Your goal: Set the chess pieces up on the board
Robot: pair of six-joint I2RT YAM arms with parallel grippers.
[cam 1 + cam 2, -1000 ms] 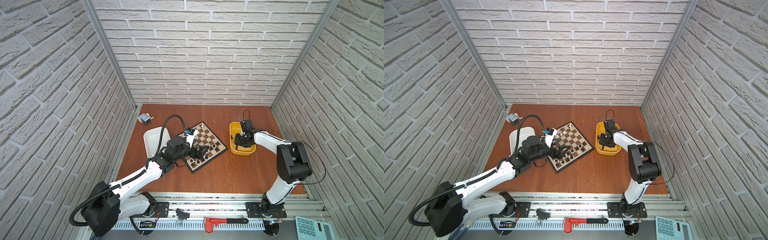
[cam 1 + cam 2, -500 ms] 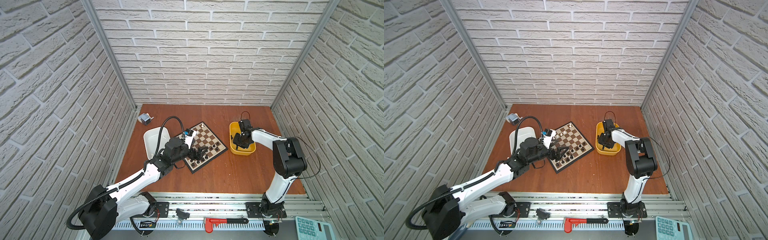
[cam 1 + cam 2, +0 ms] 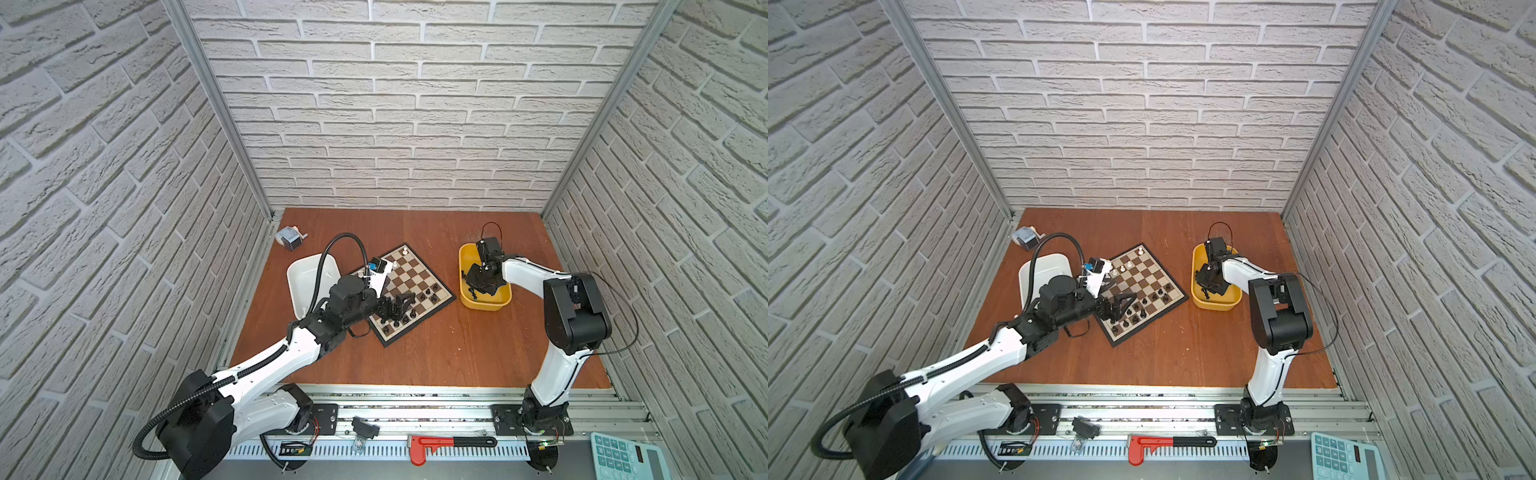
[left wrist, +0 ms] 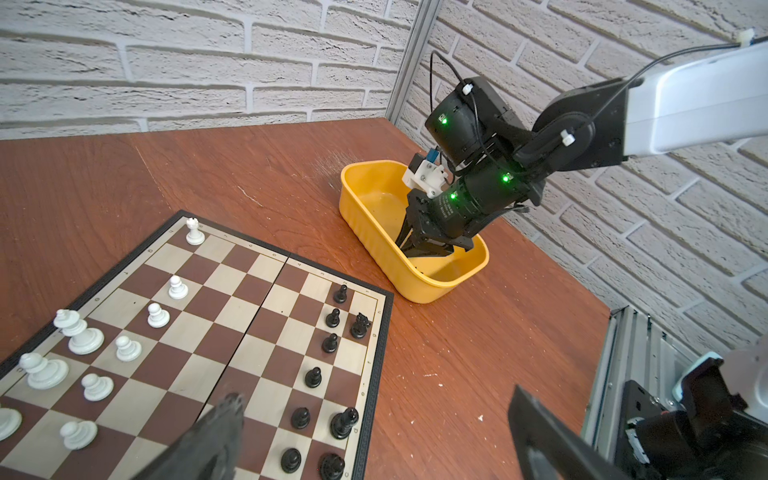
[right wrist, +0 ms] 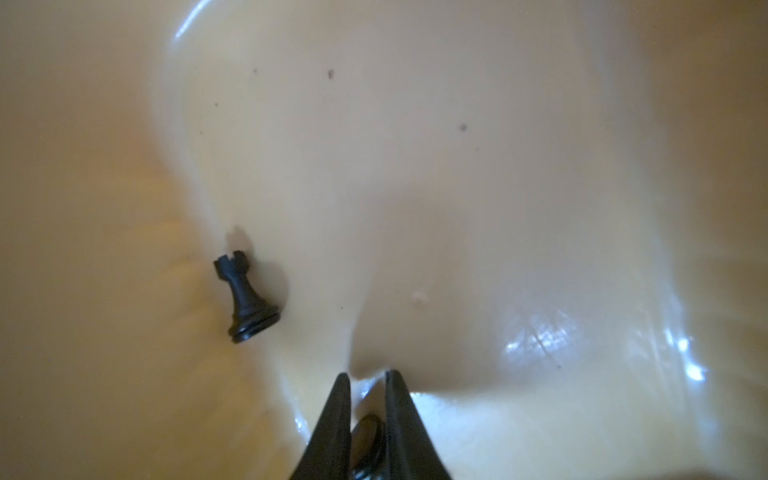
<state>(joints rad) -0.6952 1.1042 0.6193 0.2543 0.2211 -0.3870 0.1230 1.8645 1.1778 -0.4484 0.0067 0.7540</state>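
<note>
The board (image 3: 409, 278) lies at an angle mid-table, also showing in the left wrist view (image 4: 232, 324). White chess pieces (image 4: 85, 338) stand along its far-left side and black chess pieces (image 4: 330, 343) along its near-right side. My left gripper (image 3: 401, 307) hovers open over the board's near corner, holding nothing (image 4: 376, 399). My right gripper (image 3: 473, 291) reaches down into the yellow tub (image 3: 498, 305). In the right wrist view that gripper (image 5: 368, 376) is shut on a black piece (image 5: 365, 436). A black rook (image 5: 245, 297) lies on its side on the tub floor beside it.
A white tub (image 3: 305, 278) sits left of the board under my left arm's cable. A small grey device (image 3: 291, 239) is at the back left corner. A red wrench (image 3: 440, 444) and a calculator (image 3: 623, 457) lie beyond the table's front edge.
My right gripper has closed its jaws on a black piece inside the yellow tub, and its arm has shifted slightly. The left arm has stayed nearly still, open.
</note>
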